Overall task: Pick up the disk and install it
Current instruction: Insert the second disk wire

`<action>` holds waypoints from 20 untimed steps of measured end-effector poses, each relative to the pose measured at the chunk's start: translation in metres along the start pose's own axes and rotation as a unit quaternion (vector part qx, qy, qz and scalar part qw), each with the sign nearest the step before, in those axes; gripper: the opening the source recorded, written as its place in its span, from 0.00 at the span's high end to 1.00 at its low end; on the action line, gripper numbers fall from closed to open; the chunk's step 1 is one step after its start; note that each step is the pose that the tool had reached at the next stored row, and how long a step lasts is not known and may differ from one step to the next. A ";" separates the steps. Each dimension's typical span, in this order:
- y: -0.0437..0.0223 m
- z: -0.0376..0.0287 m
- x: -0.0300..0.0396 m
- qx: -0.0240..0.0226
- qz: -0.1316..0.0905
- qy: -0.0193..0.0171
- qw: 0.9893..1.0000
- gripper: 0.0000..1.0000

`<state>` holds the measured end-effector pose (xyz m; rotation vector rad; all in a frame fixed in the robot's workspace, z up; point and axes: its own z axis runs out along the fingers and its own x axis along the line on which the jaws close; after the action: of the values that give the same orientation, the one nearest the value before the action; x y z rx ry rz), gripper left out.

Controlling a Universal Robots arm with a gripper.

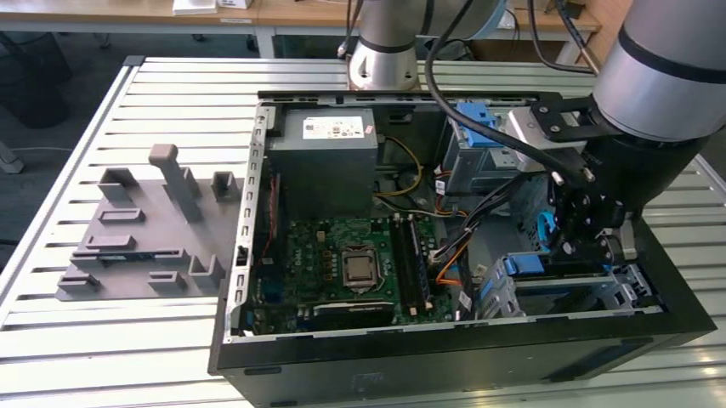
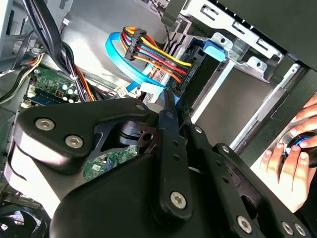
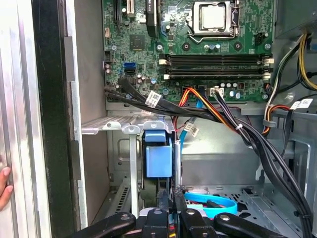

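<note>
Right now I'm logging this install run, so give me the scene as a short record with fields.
setting: open computer case on a slatted table
claw: low inside the case, at the drive cage
disk: standing on edge in the cage, blue rail showing
cables: coloured bundle plugged in beside the cage
motherboard: exposed
person: hand at the case edge

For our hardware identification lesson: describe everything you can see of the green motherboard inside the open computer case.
The motherboard is a green circuit board lying flat against the floor of the open computer case. It carries a square, metal-framed processor socket, long black memory slots set side by side, and many small components. Black and orange cables run across one edge.
</note>
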<state>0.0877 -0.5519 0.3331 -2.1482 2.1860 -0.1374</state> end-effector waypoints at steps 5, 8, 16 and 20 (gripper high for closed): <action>0.0001 0.0010 0.0002 0.000 0.000 0.000 1.000 0.84; 0.0002 0.0013 0.0003 0.000 0.000 0.000 1.000 0.84; 0.0003 0.0025 0.0003 0.000 0.000 0.000 1.000 0.84; 0.0004 0.0032 0.0003 0.000 0.000 0.000 1.000 0.84</action>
<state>0.0877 -0.5522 0.3299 -2.1481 2.1860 -0.1372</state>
